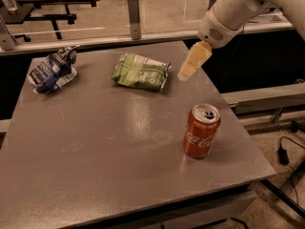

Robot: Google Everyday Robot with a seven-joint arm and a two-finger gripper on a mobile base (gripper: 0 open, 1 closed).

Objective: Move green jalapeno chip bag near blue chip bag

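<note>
The green jalapeno chip bag (141, 72) lies flat on the grey table (95, 147), at the far centre. The blue chip bag (51, 70) lies crumpled at the far left, well apart from the green bag. My gripper (192, 64) hangs from the white arm at the upper right, above the table's far right part, just right of the green bag and not touching it. It holds nothing that I can see.
A red Coca-Cola can (202, 131) stands upright at the right of the table, nearer than the gripper. The table's right edge drops to a dark gap. Beyond the far edge are a rail, posts and benches.
</note>
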